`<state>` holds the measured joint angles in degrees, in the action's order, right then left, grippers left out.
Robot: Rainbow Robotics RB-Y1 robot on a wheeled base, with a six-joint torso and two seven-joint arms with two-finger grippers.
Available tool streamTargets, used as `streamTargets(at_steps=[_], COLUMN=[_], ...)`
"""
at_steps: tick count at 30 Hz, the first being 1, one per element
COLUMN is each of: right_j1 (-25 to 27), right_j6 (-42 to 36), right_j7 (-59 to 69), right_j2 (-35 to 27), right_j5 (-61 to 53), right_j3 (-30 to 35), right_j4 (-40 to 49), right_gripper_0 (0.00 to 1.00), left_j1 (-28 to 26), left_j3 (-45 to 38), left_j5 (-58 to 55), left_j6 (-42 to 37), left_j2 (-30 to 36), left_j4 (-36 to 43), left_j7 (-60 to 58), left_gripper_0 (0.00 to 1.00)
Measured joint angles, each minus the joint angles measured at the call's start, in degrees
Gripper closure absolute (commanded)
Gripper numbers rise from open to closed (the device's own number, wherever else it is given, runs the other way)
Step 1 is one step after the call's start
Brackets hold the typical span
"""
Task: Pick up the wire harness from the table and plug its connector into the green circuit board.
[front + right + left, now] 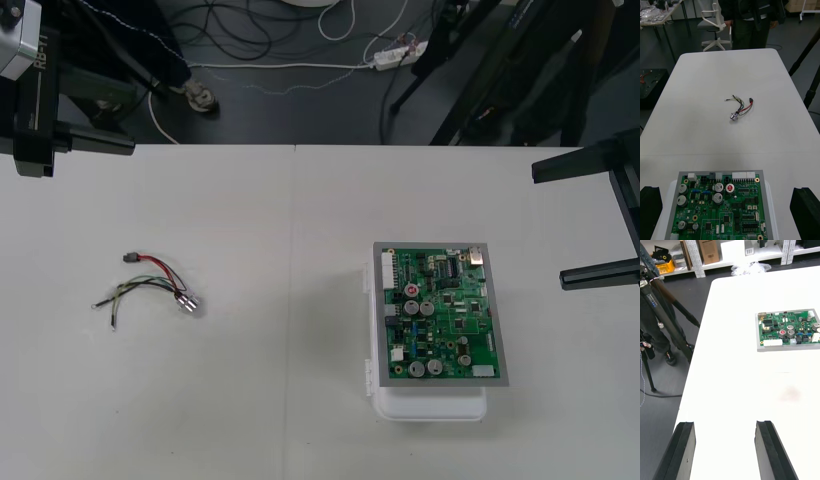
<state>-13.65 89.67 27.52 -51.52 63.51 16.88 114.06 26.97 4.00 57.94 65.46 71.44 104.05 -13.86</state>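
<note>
**Green circuit board (440, 315), wire harness (155, 285) apart on table (300, 400)**

Left gripper (112, 125) and right gripper (550, 224) stand open at table edges. Wire harness lies beyond circuit board from right gripper, bare surface all round. Left arm casing (22, 45) lettering begins "RB".

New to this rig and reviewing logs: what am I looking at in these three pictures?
A two-armed robot at a plain light table. The front view looks down from above; the other two come from cameras on each wrist. The left hand sits at the table's left side, the right hand at its right, both open and holding nothing. On the table lie a small wire harness of red, black and green wires, with a small black plug and a round metal socket, and a green circuit board on a white base. The plug is not in the board.
</note>
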Motion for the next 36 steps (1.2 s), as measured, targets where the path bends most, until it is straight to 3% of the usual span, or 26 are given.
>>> streamTargets(at_steps=[31,36], right_j1=[0.0,1.1], right_j6=[0.0,0.1], right_j7=[0.0,0.0], right_j2=[0.0,0.8], right_j5=[0.0,0.1], right_j3=[0.0,-0.2], right_j4=[0.0,-0.4], right_gripper_0=[0.0,0.0], left_j1=[0.0,-1.9], left_j3=[0.0,1.1], left_j5=[0.0,0.5], left_j6=[0.0,0.0], left_j2=[0.0,-0.9], left_j4=[0.0,0.0], left_j7=[0.0,0.0], left_gripper_0=[0.54,0.53])
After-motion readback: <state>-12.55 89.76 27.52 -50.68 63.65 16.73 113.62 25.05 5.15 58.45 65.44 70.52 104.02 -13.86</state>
